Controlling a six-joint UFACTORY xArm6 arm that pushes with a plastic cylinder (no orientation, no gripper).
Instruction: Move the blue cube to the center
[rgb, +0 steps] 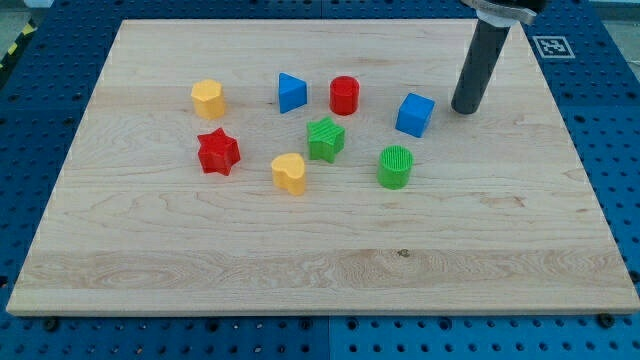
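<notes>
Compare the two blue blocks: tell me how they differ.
The blue cube is box-shaped; the blue triangular block is a wedge. The cube sits toward the view's right, just left of my tip; the triangular block sits further left, beside the red cylinder. Both are blue and rest on the wooden board.

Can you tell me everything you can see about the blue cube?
The blue cube is a small, bright blue block with smooth, plain faces, sitting flat on the wooden board, turned a little so a corner faces the view's bottom. Nothing touches it. My tip stands just to its right, with a small gap. The red cylinder is to its left.
</notes>
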